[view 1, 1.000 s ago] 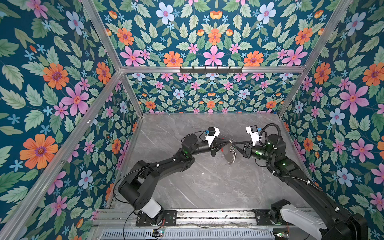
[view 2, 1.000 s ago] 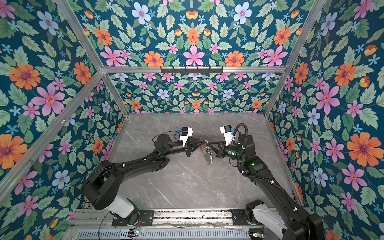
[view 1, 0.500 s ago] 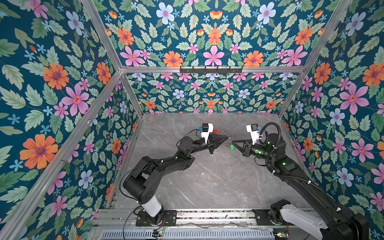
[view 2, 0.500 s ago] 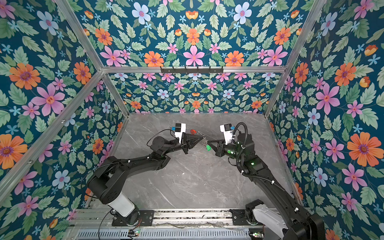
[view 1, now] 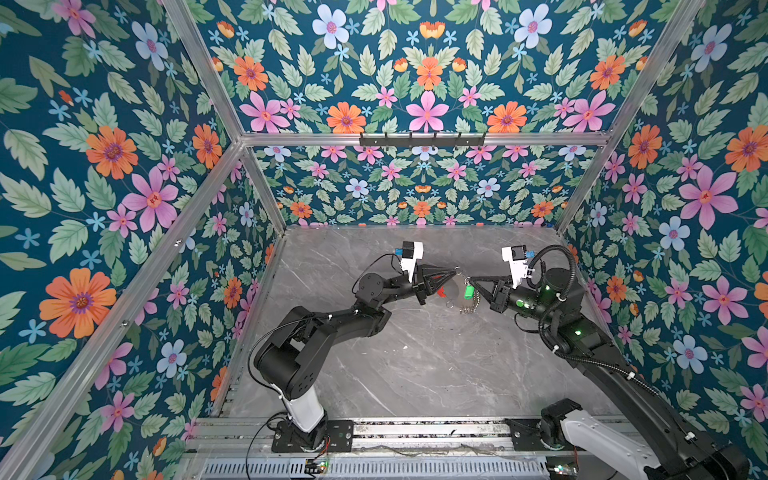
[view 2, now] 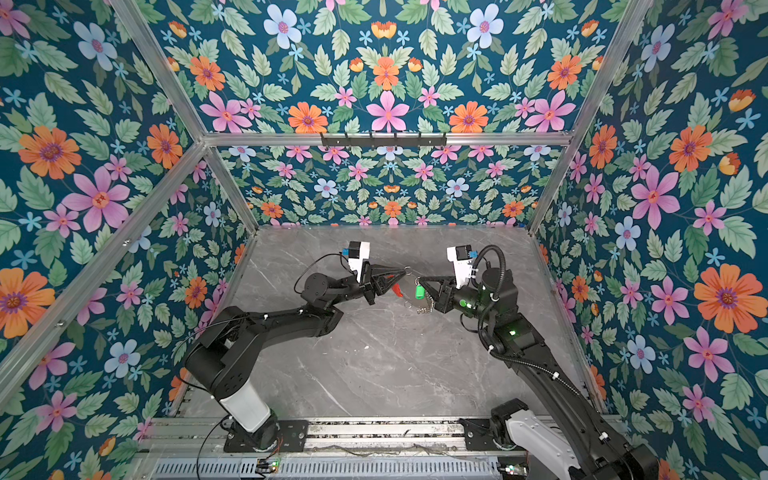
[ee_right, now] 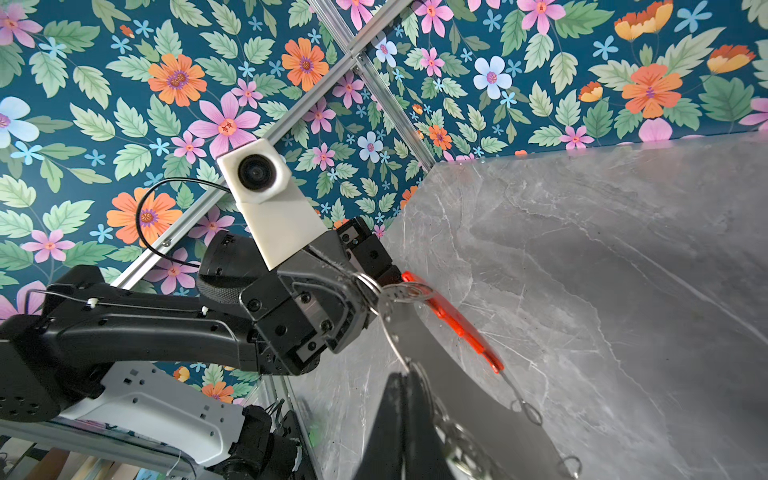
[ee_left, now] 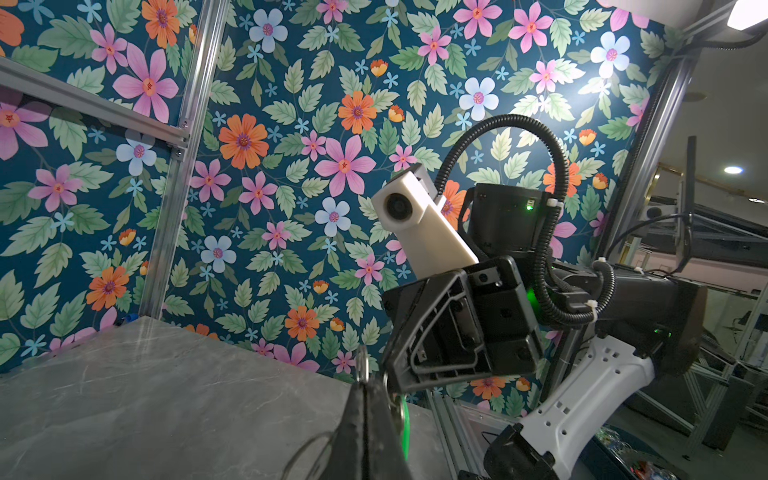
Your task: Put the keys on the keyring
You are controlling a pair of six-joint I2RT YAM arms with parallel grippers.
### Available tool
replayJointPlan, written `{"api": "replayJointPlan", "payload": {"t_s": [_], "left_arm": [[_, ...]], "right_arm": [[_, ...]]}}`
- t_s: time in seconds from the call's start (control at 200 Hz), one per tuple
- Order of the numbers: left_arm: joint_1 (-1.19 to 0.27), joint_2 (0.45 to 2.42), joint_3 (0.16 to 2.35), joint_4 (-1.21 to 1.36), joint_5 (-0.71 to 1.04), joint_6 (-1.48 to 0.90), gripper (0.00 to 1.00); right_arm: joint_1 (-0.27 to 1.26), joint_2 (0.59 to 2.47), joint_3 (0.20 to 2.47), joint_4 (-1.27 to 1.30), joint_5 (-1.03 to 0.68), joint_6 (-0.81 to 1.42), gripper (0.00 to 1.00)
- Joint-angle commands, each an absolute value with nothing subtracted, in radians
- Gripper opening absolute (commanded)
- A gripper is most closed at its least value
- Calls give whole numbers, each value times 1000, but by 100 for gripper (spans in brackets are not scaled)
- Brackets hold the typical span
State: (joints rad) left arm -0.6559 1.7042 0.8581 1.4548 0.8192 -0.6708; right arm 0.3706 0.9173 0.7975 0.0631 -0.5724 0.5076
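Note:
The keyring [view 1: 455, 289] hangs in the air between my two grippers, above the middle of the grey table, in both top views. It is a grey ring with a red arc [ee_right: 453, 320] and small silver loops. My left gripper [view 1: 454, 272] is shut on a silver loop at the ring's top [ee_right: 365, 282]. My right gripper [view 1: 472, 279] is shut on the green-headed key's small loop. The green-headed key [view 1: 468, 291] hangs upright just under the right fingertips, and in the left wrist view it shows edge-on [ee_left: 404, 419].
The marble table [view 1: 415, 365] is boxed in by floral walls on three sides. A black hook rack [view 1: 422, 139] sits on the back rail. A short chain [view 1: 469, 306] dangles from the ring. Aluminium base rails [view 1: 415, 432] run along the front edge.
The left gripper has drawn back a little to the left and up. The ring showed edge-on half a second ago and now faces the camera again, with the green key under the right tips.

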Motion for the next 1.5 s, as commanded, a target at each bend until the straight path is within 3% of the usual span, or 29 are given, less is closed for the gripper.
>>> {"api": "replayJointPlan", "payload": {"t_s": [0.0,0.15,0.25,0.53,0.795,1.0,1.12,1.255,1.365,1.495], "left_arm": [[-639,1667,838,1366,802,-569,0],[-632,1592,826,997,726,-297,0],[-632,1573,826,891,713,-218,0],[-632,1558,809,882,760,-214,0],[-633,1546,797,903,796,-245,0],[-634,1547,792,930,804,-276,0],[-634,1540,787,928,808,-275,0],[-634,1543,790,930,815,-275,0],[-634,1552,797,953,824,-290,0],[-632,1582,793,1098,837,-390,0]], "right_arm": [[368,890,791,36,-550,477,0],[337,828,727,-5,-549,466,0],[325,826,684,-48,-506,453,0],[290,1084,577,-99,-213,483,0],[232,1438,709,-102,-194,512,0],[227,1579,828,-150,-187,506,0],[227,1549,853,-182,-200,497,22],[227,1439,870,-247,-208,474,35],[227,1331,872,-249,-300,446,36],[227,1173,785,-8,-553,513,28]]}}
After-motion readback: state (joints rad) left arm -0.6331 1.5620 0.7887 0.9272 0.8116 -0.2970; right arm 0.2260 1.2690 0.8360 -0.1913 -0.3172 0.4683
